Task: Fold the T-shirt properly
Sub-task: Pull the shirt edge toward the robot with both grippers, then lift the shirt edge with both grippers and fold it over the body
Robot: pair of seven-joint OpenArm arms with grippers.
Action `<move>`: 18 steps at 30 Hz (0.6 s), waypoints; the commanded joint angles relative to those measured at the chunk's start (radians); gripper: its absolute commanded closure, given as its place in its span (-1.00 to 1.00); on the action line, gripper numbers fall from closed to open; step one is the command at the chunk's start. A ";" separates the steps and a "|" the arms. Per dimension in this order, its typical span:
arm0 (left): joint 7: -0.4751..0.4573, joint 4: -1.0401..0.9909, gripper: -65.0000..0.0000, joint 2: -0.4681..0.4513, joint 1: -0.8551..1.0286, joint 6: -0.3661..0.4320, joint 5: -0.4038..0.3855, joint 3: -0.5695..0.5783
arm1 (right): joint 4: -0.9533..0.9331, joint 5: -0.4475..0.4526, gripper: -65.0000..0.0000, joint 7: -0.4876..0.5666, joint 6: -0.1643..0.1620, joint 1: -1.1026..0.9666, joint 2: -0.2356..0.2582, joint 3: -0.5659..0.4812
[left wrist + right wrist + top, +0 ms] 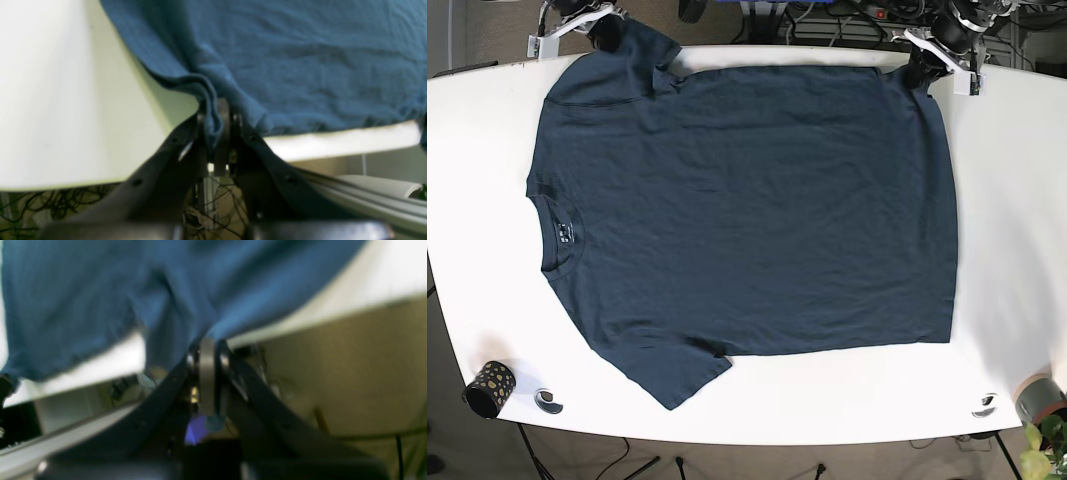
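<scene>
White desk [487, 140] fills your base view, with the dark blue T-shirt [747, 210] spread flat across it, collar toward that view's left and hem toward its right. Your left tool [218, 111] is pinched shut on a bunched fold of the T-shirt at the desk's far edge, at the hem corner. Your right tool [206, 350] is likewise clamped on cloth at the sleeve corner, though that wrist view is blurred. Outward from there, a small dark spotted cup [489, 388] sits at the near corner, and a second cup [1037, 395] stands by a green plant [1042, 445] at the opposite near corner.
</scene>
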 commanded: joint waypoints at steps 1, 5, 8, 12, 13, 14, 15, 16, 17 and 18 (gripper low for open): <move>-0.029 0.056 1.00 -0.009 -0.027 -0.013 -0.009 -0.016 | 0.023 0.039 1.00 0.012 0.016 0.003 0.023 0.007; -0.026 0.064 1.00 -0.009 -0.103 -0.009 -0.010 -0.019 | 0.039 0.043 1.00 0.012 0.016 0.046 0.043 0.008; -0.024 0.063 1.00 -0.009 -0.159 -0.009 -0.007 -0.019 | 0.039 0.042 1.00 0.009 0.016 0.083 0.044 0.008; -0.022 0.058 1.00 -0.009 -0.200 -0.007 -0.004 -0.016 | 0.037 0.039 1.00 0.006 0.016 0.139 0.070 0.004; -0.022 0.058 1.00 -0.009 -0.209 -0.007 -0.004 -0.015 | 0.037 0.039 1.00 0.006 0.014 0.152 0.075 0.004; -0.021 0.055 1.00 -0.009 -0.228 -0.007 -0.004 -0.015 | 0.037 0.039 1.00 0.006 0.011 0.172 0.075 0.002; -0.012 0.053 1.00 -0.009 -0.246 -0.007 -0.004 -0.013 | 0.037 0.037 1.00 0.006 0.011 0.190 0.075 0.002; 0.007 0.047 1.00 -0.008 -0.268 -0.007 -0.004 -0.010 | 0.036 0.035 1.00 0.006 0.008 0.213 0.077 0.002; 0.033 0.036 1.00 -0.008 -0.289 -0.007 -0.006 -0.010 | 0.034 0.035 1.00 0.005 0.006 0.236 0.077 0.002; 0.051 0.030 1.00 -0.008 -0.303 -0.007 -0.007 -0.010 | 0.031 0.035 1.00 0.005 0.006 0.250 0.078 0.002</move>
